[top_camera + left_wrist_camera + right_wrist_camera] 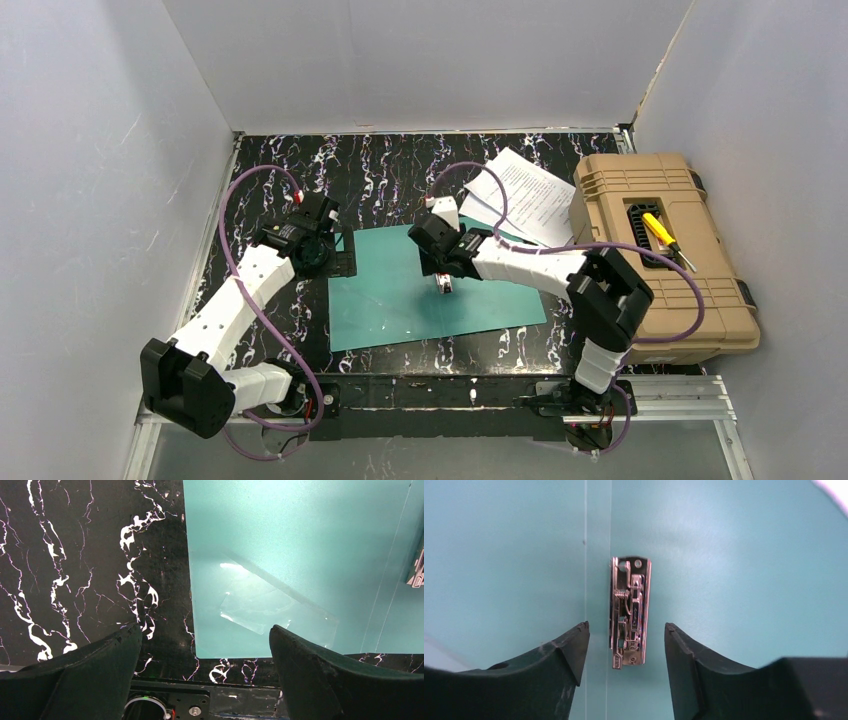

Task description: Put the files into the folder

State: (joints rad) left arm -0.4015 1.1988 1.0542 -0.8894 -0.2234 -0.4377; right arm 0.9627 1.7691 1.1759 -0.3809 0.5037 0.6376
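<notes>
folder [400, 290]: thin, flat, glossy teal, lay open at table centre; small shiny metal clip [630, 612] on spine crease. files [530, 195]: white printed sheets, fanned at far right against tan ribbed plastic toolbox [640, 260]. right gripper [625, 630] above clip, jaws parted, holding nothing. left gripper [205, 635] over folder's left edge, jaws wide, empty. table [400, 170] black with white marble veining; plain pale walls [100, 150] around.

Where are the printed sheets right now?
In the top view, the printed sheets lie fanned at the far right, between the open teal folder and the tan toolbox.
</notes>
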